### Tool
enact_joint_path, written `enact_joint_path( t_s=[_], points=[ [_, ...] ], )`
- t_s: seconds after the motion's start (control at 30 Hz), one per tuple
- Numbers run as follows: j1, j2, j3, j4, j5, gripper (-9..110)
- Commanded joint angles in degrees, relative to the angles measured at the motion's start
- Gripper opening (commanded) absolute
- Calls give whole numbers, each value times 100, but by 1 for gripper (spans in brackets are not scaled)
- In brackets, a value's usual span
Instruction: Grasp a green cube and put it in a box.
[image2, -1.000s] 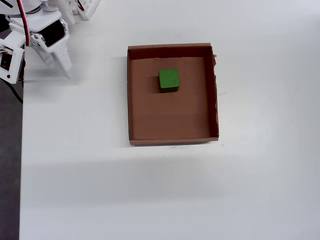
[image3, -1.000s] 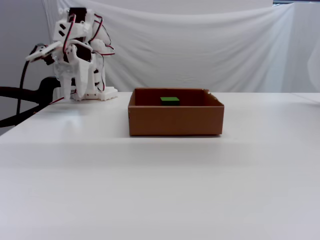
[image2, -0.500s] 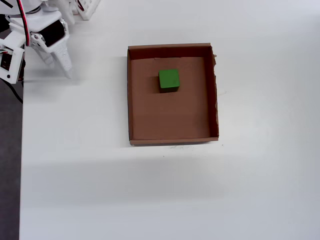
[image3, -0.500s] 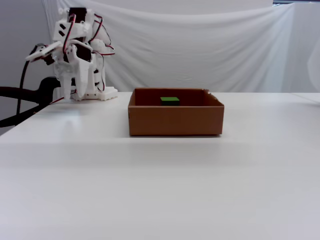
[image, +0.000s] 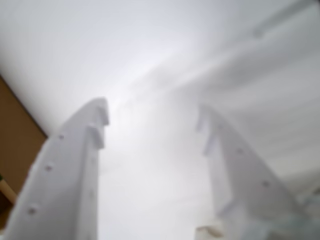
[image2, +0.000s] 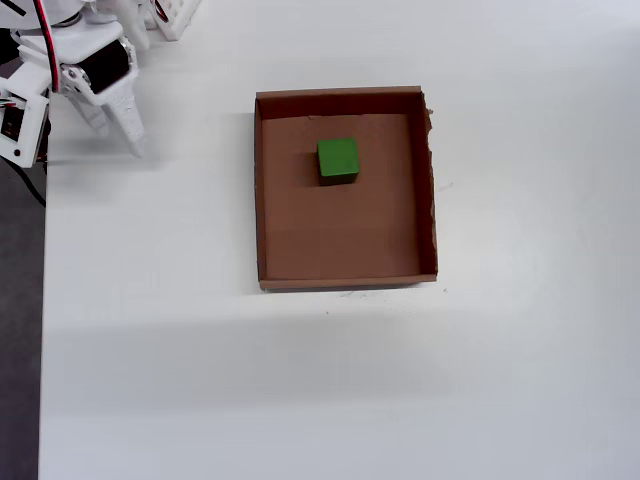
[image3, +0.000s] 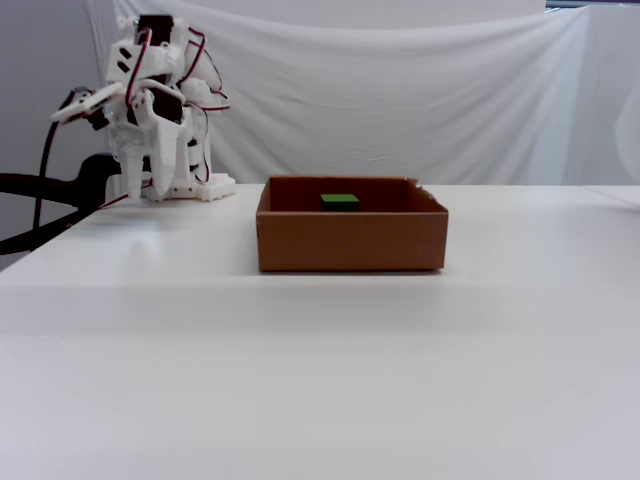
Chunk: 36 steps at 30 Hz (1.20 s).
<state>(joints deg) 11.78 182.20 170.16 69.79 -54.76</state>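
A brown cardboard box (image2: 347, 250) sits in the middle of a white surface (image2: 300, 400). The green cube (image2: 338, 159) rests flat on the box floor, in the far half as the fixed view shows it, a little left of centre in the overhead view and touching no wall. From the side, only its top edge (image3: 340, 201) shows above the near wall of the box (image3: 350, 240).

The white arm is folded back at the far left corner of the surface, well apart from the box. Its claw (image2: 112, 125) points down toward the surface, and in the fixed view it (image3: 150, 180) hangs just in front of the arm's base. The wrist view is blurred but shows the claw (image: 152, 117) with its 2 fingers (image: 75, 175) spread apart and nothing between them, only pale surface beyond and a brown edge at the left.

Judging by this, the cube is already placed and the step in hand is simply parking the arm. To do that well, the claw should stay clear of the box so nothing nudges it, and the arm should settle low and folded near its base without dragging the fingertips on the surface. Keeping the fingers empty and slightly parted is fine; no reach toward the box seems needed.
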Motion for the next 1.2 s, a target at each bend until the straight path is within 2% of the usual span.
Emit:
enact_joint_path(
  t_s=[0.0, 1.17],
  points=[
    [26, 26, 9, 70, 44, 22],
    [26, 26, 9, 70, 44, 22]
  ],
)
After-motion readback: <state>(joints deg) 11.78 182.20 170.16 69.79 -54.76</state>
